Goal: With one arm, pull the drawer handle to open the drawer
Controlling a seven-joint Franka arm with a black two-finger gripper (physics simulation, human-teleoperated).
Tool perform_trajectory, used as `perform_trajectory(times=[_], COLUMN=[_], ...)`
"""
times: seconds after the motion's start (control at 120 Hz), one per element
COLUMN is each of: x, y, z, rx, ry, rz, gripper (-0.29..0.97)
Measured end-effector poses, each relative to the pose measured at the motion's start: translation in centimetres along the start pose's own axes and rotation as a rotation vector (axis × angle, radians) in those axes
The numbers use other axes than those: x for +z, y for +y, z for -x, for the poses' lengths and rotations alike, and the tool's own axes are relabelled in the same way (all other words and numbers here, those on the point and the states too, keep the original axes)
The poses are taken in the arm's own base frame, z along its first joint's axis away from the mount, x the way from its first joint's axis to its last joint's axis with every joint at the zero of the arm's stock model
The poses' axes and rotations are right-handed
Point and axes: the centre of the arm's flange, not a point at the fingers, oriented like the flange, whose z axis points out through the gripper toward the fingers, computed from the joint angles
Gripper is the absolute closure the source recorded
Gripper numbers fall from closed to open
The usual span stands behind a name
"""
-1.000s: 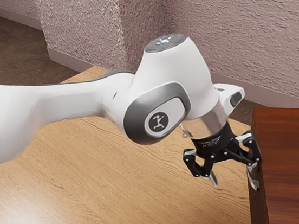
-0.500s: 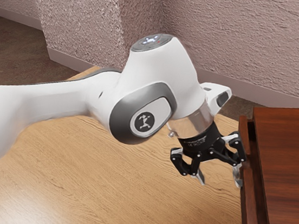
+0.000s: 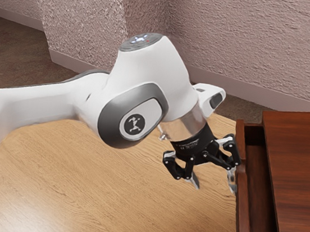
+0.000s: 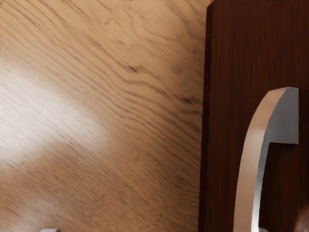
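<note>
Just beside the gripper (image 3: 213, 183), the drawer handle (image 4: 253, 169); drawer (image 3: 239, 155) partly out.

I operate in a plain home-like room: rough plaster walls (image 3: 256, 32), white skirting (image 3: 270, 97), brown floor (image 3: 10, 47), wood-grain bench (image 3: 78, 186).

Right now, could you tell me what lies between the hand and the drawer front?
Nothing: in the exterior view the open hand has one finger right at the drawer front, no gap showing. The wrist view shows its handle there.
</note>
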Motion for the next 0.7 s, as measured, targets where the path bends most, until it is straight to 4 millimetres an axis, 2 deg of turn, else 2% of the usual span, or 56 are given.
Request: perform_trajectory(times=[0.35,0.7], x=[-0.9,-2.4], y=[-2.0,-5.4], z=[-0.1,-2.0], rx=[0.003,-0.027], ry=[0.001,0.002], rz=[-0.008,-0.007], gripper=[0.20,0.20])
